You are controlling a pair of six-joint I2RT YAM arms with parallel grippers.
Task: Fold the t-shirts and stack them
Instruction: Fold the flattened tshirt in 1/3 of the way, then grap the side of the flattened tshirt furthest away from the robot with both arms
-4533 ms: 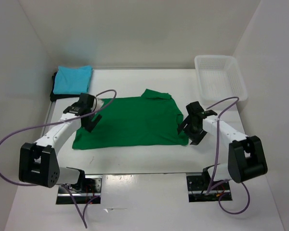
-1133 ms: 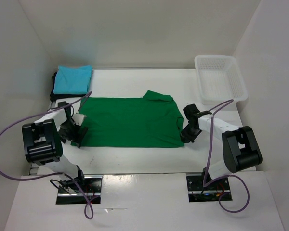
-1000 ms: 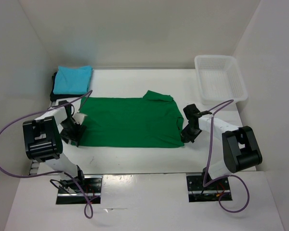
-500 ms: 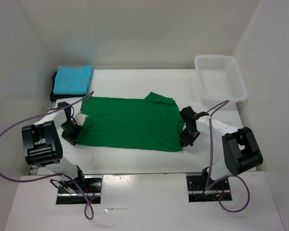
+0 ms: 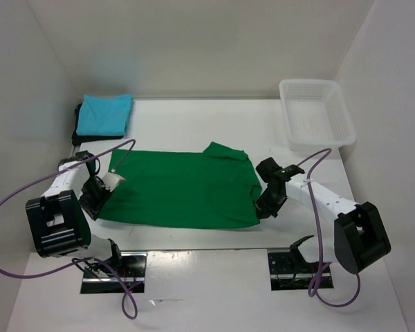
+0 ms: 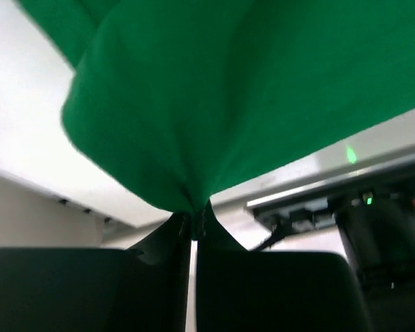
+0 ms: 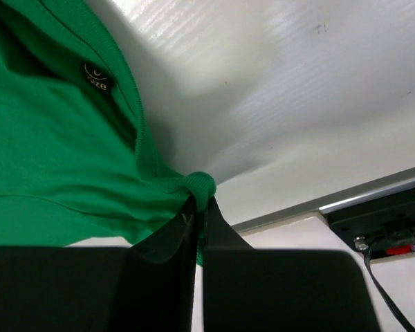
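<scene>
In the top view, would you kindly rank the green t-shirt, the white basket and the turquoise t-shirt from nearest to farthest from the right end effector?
1. green t-shirt, gripped in the right end effector.
2. white basket, far right corner.
3. turquoise t-shirt, far left corner.

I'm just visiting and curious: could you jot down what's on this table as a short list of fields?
green shirt: spread out in the middle
left hand: shut on green shirt's left edge
right hand: shut on its right edge
pile: turquoise shirt on black shirt, far left corner
basket: white mesh, far right corner
</scene>
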